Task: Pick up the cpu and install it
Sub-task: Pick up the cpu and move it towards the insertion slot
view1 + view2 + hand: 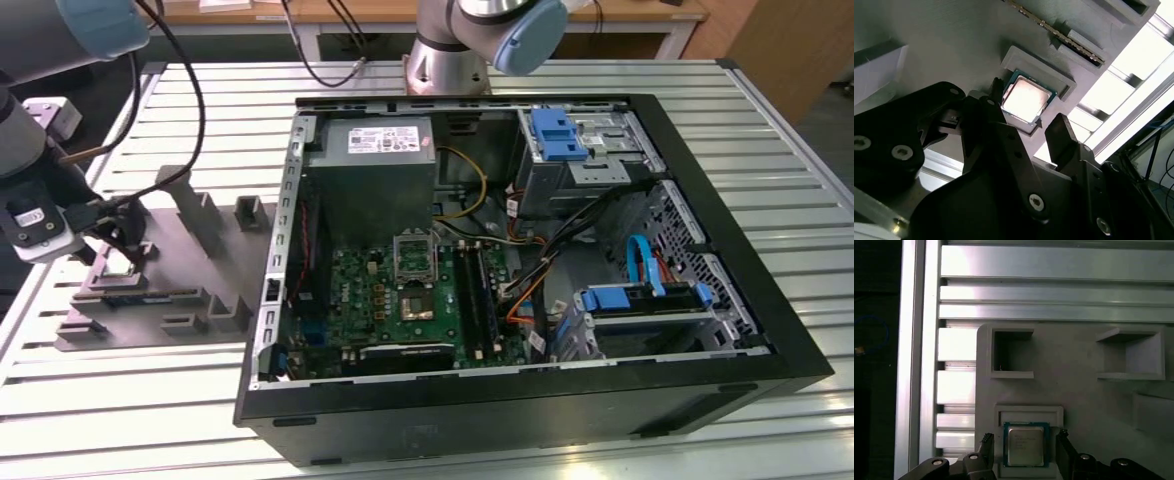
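- The gripper (1025, 440) is seen spread, with one finger on each side of the cpu (1026, 446).
- The cpu is seated in the grey tray (1079, 380), between the fingers, and is not yet lifted.
- Installation is judged wholly outstanding.

Open computer case (534, 415) beside grey moulded tray (176, 282)

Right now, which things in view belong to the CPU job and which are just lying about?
Job: cpu in its pocket of the grey tray; hand, open, straddling it; motherboard socket.
Lying about: power supply box; blue drive bracket; empty tray pockets.
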{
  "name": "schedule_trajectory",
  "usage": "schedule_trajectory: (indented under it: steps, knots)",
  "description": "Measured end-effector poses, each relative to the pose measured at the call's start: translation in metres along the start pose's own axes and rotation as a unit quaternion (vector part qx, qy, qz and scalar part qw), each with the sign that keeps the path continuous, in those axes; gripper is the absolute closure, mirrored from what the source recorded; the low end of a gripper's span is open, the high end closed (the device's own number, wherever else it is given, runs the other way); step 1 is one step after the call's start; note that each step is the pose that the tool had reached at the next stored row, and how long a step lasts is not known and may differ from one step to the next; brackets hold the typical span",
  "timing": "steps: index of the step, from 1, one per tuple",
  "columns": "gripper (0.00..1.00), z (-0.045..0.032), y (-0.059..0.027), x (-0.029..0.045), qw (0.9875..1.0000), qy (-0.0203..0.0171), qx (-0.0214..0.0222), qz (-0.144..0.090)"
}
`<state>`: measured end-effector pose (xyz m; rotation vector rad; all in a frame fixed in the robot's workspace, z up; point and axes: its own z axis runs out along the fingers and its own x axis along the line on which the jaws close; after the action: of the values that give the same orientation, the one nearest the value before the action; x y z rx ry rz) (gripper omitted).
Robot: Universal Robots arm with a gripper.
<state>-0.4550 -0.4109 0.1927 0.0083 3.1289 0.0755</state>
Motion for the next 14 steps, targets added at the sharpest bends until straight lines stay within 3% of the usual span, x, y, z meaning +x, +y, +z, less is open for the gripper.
schedule_trajectory:
  steps: [14]
  knots:
    - [0.4, 0.0114, -0.0005, 0.0002, 1.0, 0.0, 0.0001, 0.002]
